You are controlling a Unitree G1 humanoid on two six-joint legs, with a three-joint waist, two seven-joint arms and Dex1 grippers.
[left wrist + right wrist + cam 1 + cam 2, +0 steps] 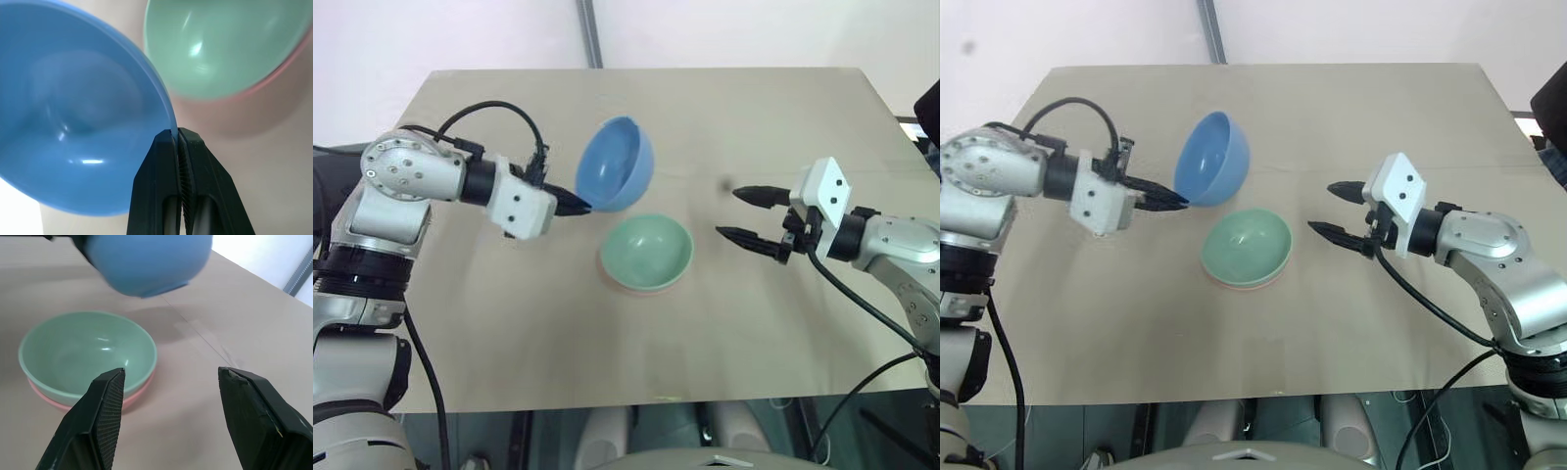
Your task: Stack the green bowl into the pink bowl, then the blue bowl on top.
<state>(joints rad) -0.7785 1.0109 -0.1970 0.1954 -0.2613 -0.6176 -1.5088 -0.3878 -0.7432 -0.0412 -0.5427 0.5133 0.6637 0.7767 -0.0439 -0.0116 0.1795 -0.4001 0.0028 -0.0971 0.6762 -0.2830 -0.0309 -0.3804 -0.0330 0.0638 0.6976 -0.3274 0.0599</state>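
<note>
1. Left gripper [576, 204]: jaws are pinched tight on the rim of the blue bowl [617, 163]. The bowl is held off the table [754, 117], tipped on edge, with its opening turned toward the robot's left and partly toward the camera.
2. Stack at table centre: the green bowl [647, 251] is seated upright inside the pink bowl [610, 277]; only a thin pink rim is seen under it. The first step is judged done.
3. Key relation: the blue bowl is held above and just beyond the stack, slightly to its left, and apart from it. From the gripped rim, the green bowl's opening lies nearer the robot, lower, and a little to the right.
4. Next move, as judged: the blue bowl must be rolled back to mouth-up, brought over the green bowl's centre, then lowered. While tilted, it would catch on the green rim rather than nest.
5. Right gripper [744, 214]: fingers are spread wide and nothing is held. It is pointed at the stack from the stack's right, near but not touching.
6. The right arm is nearer the stack, but the blue bowl is carried by the left, so placement is left to that arm.
</note>
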